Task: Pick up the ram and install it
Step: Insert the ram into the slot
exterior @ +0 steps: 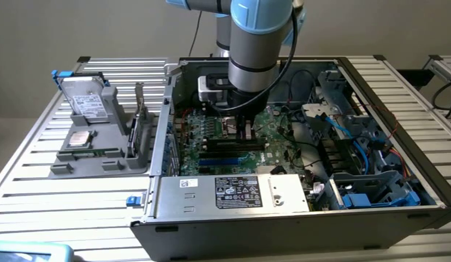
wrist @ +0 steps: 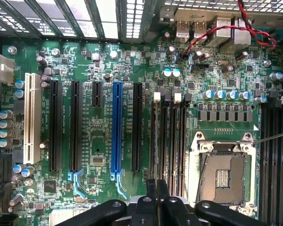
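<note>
My gripper [exterior: 244, 134] reaches down inside the open computer case [exterior: 400, 142], over the black memory slots [exterior: 227, 144] of the green motherboard [exterior: 211, 158]. In the wrist view the gripper [wrist: 156, 190] is shut, its two dark fingertips [wrist: 151, 193] almost meeting. Between them the ram [wrist: 155, 141] shows edge-on as a thin dark strip. It runs along the memory slot nearest the expansion slots, in line with that slot's white latch [wrist: 156, 97]. I cannot tell whether it is seated in the slot or just above it.
The processor socket [wrist: 224, 176] lies open beside the memory slots. Black expansion slots and one blue slot [wrist: 117, 132] lie on the other side. Outside the case, a grey tray [exterior: 65, 166] holds a hard drive [exterior: 87, 101], a silver processor chip [exterior: 79, 139] and a card on edge [exterior: 142, 123]. The power supply [exterior: 233, 191] stands at the front.
</note>
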Available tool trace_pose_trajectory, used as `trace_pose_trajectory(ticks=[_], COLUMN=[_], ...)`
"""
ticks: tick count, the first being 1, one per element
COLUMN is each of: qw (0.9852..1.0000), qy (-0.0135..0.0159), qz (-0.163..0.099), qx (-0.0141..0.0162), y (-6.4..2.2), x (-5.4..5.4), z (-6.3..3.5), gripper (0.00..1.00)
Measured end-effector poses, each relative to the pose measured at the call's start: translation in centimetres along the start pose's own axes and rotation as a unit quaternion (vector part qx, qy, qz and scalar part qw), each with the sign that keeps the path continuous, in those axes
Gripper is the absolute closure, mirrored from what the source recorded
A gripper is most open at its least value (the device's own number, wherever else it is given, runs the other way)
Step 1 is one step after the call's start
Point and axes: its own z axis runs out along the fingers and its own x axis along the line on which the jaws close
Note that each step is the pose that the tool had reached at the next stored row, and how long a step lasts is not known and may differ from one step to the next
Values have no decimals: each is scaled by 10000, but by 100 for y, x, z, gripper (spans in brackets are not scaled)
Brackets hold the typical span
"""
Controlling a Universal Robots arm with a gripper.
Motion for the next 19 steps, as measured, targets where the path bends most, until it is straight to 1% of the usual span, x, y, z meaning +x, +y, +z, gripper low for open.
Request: trace_pose_trajectory(ticks=[16,19], qw=[10000,10000], qy=[0,4], qz=[7,14], qx=[-2,-1], y=[-3,-3], x=[2,5], z=[18,18], gripper=[87,87])
